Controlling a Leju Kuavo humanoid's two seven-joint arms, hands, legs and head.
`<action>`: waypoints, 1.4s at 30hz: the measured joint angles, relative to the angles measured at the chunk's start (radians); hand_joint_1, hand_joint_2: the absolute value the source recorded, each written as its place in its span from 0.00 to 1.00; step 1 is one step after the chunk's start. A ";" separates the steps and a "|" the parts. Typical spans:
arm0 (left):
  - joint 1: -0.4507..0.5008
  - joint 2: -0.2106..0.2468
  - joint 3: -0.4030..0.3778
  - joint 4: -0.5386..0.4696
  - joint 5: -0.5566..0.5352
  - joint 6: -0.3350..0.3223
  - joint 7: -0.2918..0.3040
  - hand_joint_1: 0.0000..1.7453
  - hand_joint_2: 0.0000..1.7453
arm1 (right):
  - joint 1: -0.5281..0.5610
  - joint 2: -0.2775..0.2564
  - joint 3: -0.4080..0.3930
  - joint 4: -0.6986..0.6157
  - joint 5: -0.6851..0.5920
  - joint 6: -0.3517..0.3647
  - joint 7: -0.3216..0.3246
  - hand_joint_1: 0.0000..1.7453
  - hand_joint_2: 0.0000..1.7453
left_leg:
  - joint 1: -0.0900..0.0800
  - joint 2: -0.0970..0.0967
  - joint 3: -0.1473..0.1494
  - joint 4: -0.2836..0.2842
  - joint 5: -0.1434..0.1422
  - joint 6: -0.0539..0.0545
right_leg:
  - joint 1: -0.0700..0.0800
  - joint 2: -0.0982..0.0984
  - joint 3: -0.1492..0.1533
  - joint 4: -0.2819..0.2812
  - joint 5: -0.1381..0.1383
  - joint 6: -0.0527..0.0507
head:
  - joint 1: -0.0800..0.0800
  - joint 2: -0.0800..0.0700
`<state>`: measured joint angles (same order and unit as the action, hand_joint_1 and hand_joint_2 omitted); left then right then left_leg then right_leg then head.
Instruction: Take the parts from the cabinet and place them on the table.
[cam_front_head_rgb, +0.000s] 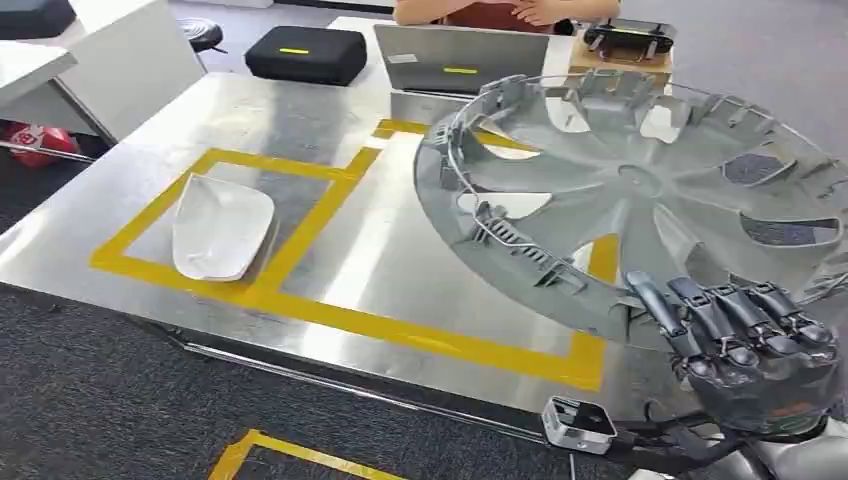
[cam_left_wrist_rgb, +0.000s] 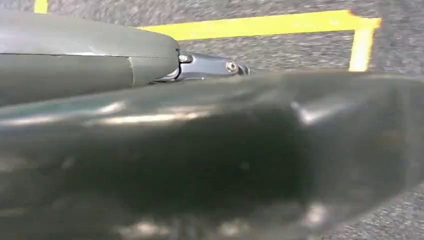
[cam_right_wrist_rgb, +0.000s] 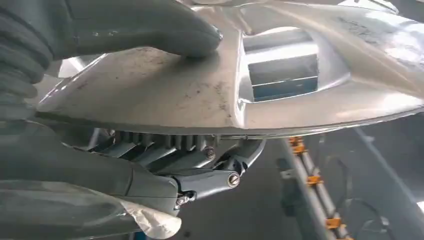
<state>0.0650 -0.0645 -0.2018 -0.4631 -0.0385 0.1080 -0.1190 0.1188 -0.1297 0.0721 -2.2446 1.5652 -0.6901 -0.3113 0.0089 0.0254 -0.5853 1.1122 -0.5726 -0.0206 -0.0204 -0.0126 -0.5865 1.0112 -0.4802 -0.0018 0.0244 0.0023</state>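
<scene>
One grey wheel cover (cam_front_head_rgb: 640, 200), right half of the head view, gripped at its near rim by the right hand (cam_front_head_rgb: 745, 345) over the steel table (cam_front_head_rgb: 400, 260). Right wrist view adds the thumb (cam_right_wrist_rgb: 150, 27) pressing its silver face. Left hand (cam_left_wrist_rgb: 210, 66): grasp cannot be told; white part (cam_front_head_rgb: 220, 228) lies centre-left.

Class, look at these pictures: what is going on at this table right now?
The robot's right hand grips a large grey wheel cover by its rim, holding it tilted above the metal table. A white part already lies inside a yellow-taped box on the table. A person sits at the far side.
</scene>
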 joint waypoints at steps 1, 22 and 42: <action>0.002 0.000 0.000 0.000 0.000 0.000 0.000 0.00 0.00 | -0.001 0.000 0.000 0.000 0.000 0.000 0.000 1.00 1.00 | 0.000 -0.010 -0.037 0.080 -0.036 -0.001 | 0.000 0.010 0.000 0.000 0.000 -0.002 | 0.000 0.000; 0.003 -0.003 -0.001 -0.002 0.003 -0.001 0.000 0.00 0.00 | 0.001 -0.001 0.001 0.002 0.000 0.000 0.002 1.00 1.00 | 0.000 0.029 0.033 -0.123 0.096 0.043 | -0.002 -0.002 -0.037 0.071 -0.008 0.051 | 0.011 0.000; -0.006 0.000 -0.005 -0.002 0.025 -0.002 0.004 0.00 0.00 | 0.001 -0.001 -0.003 0.010 0.000 0.000 -0.011 1.00 1.00 | -0.005 0.038 0.035 -0.128 0.100 0.018 | 0.009 -0.012 0.016 -0.011 -0.008 0.026 | 0.011 0.000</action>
<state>0.0586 -0.0649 -0.2071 -0.4646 -0.0134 0.1060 -0.1152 0.1197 -0.1305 0.0687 -2.2351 1.5652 -0.6897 -0.3227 0.0041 0.0638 -0.5503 0.9845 -0.4722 -0.0023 -0.0118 -0.0244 -0.5708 1.0000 -0.4887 0.0242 0.0355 0.0027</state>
